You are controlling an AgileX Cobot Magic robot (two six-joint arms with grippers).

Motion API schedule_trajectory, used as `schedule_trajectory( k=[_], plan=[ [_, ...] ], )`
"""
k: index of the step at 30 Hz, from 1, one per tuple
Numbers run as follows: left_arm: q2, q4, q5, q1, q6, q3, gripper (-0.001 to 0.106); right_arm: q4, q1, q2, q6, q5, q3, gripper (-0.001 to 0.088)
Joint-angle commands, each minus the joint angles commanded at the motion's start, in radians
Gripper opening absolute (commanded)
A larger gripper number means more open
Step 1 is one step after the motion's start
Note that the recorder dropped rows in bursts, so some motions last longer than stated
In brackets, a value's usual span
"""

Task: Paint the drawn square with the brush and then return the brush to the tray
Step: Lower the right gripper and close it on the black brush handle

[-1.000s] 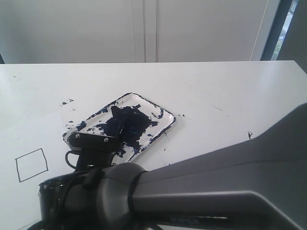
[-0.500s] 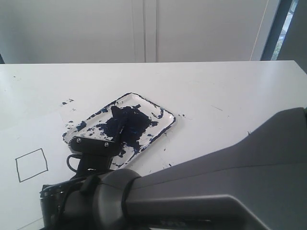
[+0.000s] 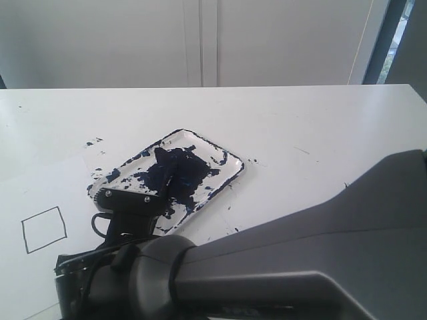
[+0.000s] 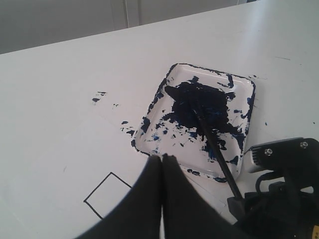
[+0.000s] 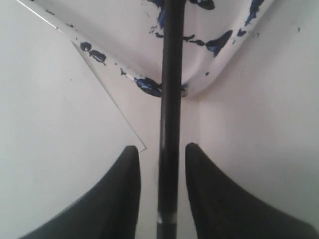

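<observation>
The tray (image 3: pixel 230 160), white with a dark rim and a blue-black paint blob, lies mid-table; it also shows in the left wrist view (image 4: pixel 239 84). The brush (image 4: pixel 212 144) lies with its bristles in the paint and its handle sticking out over the near rim. My right gripper (image 5: pixel 162 147) is open and straddles the brush handle (image 5: pixel 169 99), with a gap on each side; the silvery band sits between the fingers. The drawn square (image 3: pixel 44 229) is a thin black outline, unpainted, at the near left. My left gripper (image 4: pixel 162 158) is shut and empty, held high on the near side, pointing toward the drawn square (image 4: pixel 107 194) and the tray.
The square is drawn on a white paper sheet (image 3: pixel 53 193) whose corner reaches the tray's near end (image 5: pixel 142 147). Small paint splatters (image 3: pixel 93 142) dot the table around the tray. My right arm (image 3: pixel 280 267) fills the near foreground.
The right arm has sunk a little lower over the brush handle since a second ago, then held still. Tray, brush and square have not moved.
</observation>
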Motion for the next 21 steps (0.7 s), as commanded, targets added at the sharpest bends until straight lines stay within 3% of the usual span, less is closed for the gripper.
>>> schedule_trajectory(
  k=[21],
  plan=[
    [0.000,0.000,0.000,0.000,0.000,0.000,0.000,-0.022,0.000,0.011,0.023,0.007,0.000,0.0291]
  ],
)
